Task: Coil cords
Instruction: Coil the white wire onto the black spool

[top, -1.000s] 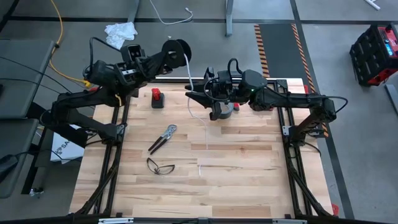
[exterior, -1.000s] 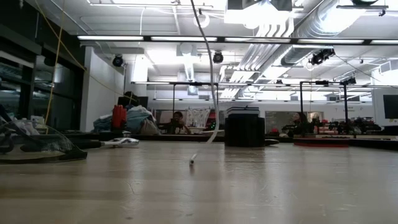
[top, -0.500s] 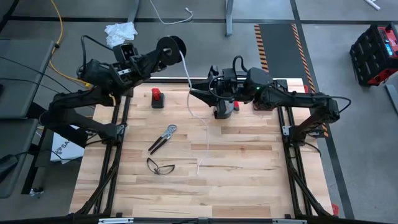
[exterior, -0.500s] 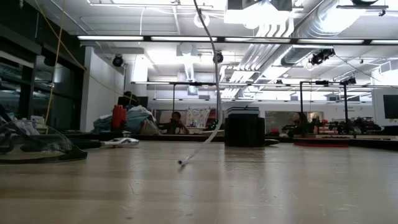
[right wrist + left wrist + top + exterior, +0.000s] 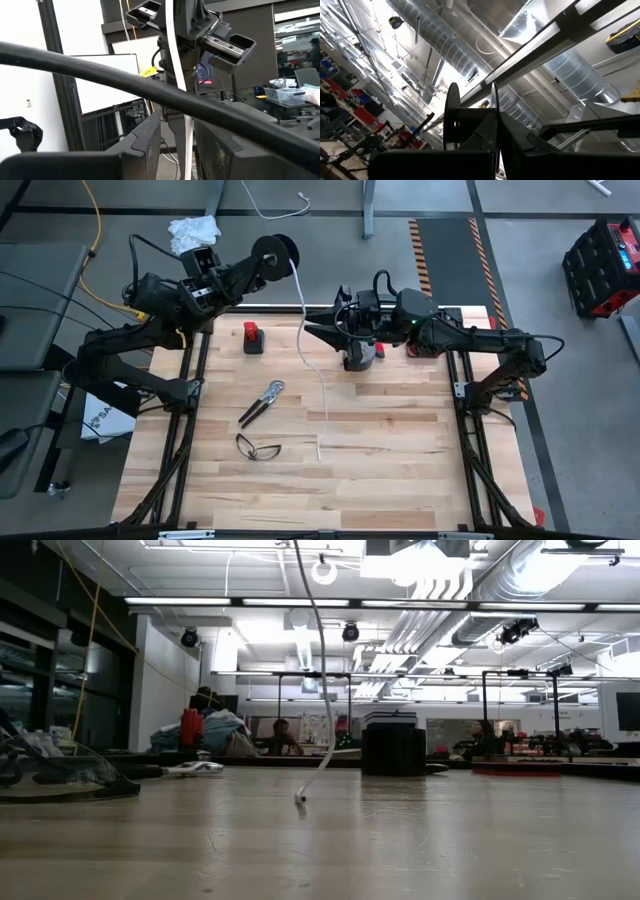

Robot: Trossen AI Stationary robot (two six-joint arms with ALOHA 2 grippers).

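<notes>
Small black round spool (image 5: 275, 254): clenched in left gripper (image 5: 262, 262), upper centre of frame, raised beyond the table's far edge. Thin white cord (image 5: 312, 355): hangs from the spool to the wooden table (image 5: 400, 470); its free end (image 5: 299, 800) has swung from half a second ago, so winding looks underway, much cord unwound. Right gripper (image 5: 318, 332): fingers spread around the cord at upper centre, guiding it.

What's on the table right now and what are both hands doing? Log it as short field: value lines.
spool: small black round spool, held up beyond the table's far edge by the left hand
cord: thin white cord hangs from the spool down to the table, passing between the right hand's fingers
cord end: free end rests on the wood
right hand: above the far middle of the table, open around the cord
other items: pliers, glasses, red and black object
</notes>
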